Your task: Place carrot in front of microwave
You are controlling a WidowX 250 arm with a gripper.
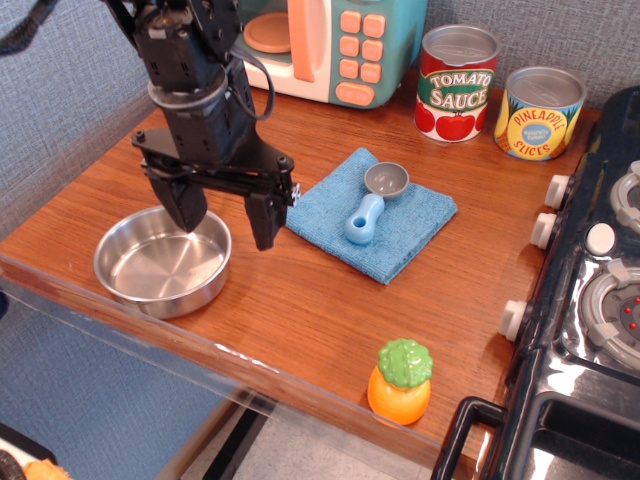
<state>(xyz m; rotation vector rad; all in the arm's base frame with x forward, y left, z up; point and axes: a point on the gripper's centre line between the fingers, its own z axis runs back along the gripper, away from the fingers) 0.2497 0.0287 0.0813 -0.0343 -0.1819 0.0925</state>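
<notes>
The carrot, a stubby orange toy with a bumpy green top, stands upright near the table's front edge, right of centre. The microwave, teal with a cream front and peach buttons, stands at the back of the table. My black gripper hangs open and empty above the right rim of a steel pan, far left of the carrot, with fingers pointing down.
A steel pan sits at front left. A blue cloth with a blue-handled measuring spoon lies mid-table. A tomato sauce can and a pineapple can stand at the back right. A black toy stove borders the right side.
</notes>
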